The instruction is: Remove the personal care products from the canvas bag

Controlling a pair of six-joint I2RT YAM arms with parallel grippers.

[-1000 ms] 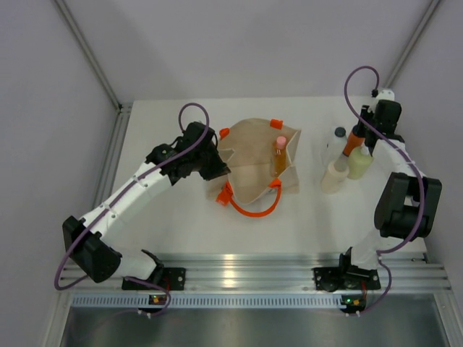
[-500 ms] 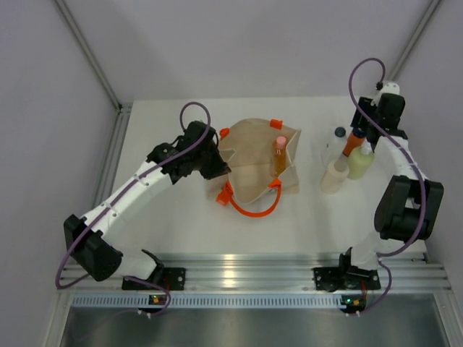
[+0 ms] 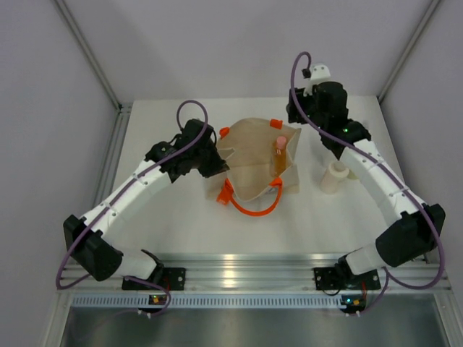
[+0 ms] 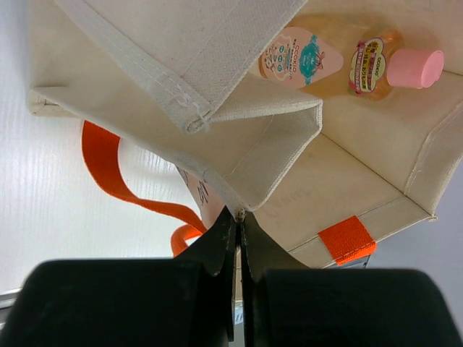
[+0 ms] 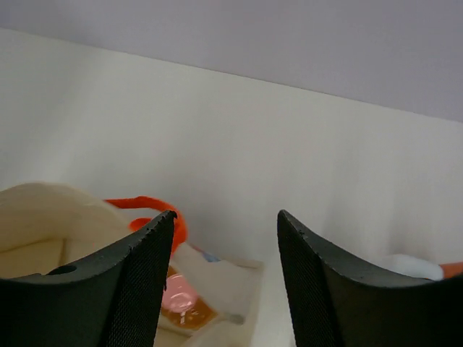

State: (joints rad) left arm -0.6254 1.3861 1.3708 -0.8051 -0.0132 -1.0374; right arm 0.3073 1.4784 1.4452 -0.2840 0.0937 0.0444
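Item — canvas bag (image 3: 253, 170): mid-tabletop (image 3: 181, 224), with one of its orange handles (image 3: 249, 211) spilling toward the near side.

Left jaws: closed tight on the bag's left corner seam, pinching cloth only. You can read this hold as an anchor. It spreads the mouth and stops the bag sliding while the other arm reaches in.

Right jaws: partly open with nothing between them, hovering over the bag's far right corner. They look placed for a descent onto the one product you can see inside.

Item — slim amber bottle (image 3: 279, 159), pink cap (image 3: 280, 142): inside the bag against its right wall. Its long axis runs near to far, cap toward the far end, closest to the right jaws. Whether it lies flat or leans, you cannot tell.

Item: cream cylinder (image 3: 334, 176), already out, on the tabletop right of the bag.
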